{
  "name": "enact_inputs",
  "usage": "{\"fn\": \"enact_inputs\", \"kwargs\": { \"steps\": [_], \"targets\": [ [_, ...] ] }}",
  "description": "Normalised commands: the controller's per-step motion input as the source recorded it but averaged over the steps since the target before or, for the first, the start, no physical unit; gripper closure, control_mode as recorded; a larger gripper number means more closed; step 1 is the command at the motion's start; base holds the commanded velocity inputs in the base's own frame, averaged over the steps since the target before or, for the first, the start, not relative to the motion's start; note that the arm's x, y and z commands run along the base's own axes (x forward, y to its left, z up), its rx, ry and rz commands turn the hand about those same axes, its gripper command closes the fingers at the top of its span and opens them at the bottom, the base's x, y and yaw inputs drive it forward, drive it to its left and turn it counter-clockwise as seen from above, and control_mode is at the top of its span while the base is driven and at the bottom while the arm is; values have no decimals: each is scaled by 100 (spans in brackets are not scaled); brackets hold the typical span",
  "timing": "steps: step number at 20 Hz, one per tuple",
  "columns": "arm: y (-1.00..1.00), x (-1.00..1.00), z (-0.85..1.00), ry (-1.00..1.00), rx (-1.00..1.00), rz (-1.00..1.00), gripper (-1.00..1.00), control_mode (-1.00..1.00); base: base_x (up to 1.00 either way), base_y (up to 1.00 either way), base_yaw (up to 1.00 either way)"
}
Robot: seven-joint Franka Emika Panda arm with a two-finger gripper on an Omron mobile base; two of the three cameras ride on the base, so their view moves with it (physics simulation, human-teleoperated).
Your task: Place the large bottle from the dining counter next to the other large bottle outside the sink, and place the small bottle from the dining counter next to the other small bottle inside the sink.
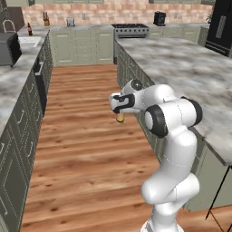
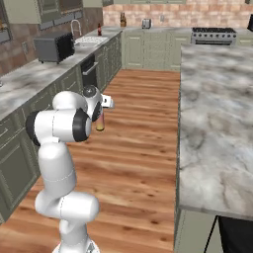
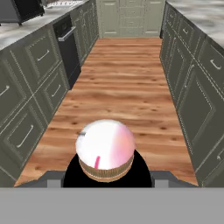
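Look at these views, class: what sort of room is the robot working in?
A home kitchen, by the look of it: a range cooker against the brick back wall, a sink with a curved tap, and long marbled counters over green cabinets.

We see a wooden plank floor (image 1: 86, 136) running between sage-green cabinets (image 3: 30, 109) on the left and right. At the far end a brick wall (image 1: 90, 13) rises behind a steel range (image 1: 130, 30), a toaster (image 1: 70, 21) and a dark microwave (image 2: 54, 47) at left.

Glossy white rounded arm (image 1: 174, 149) segments joined by dark joints.
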Motion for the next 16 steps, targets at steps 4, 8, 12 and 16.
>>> {"fn": "enact_inputs", "kwargs": {
  "steps": [4,8,12,16],
  "targets": [
    [0,0,0,0,0,0,100,100,77,0,0],
    [0,0,0,0,0,0,100,100,97,0,0],
    [0,0,0,0,0,0,100,100,100,0,0],
    [0,0,0,0,0,0,100,100,100,0,0]
  ]
}}
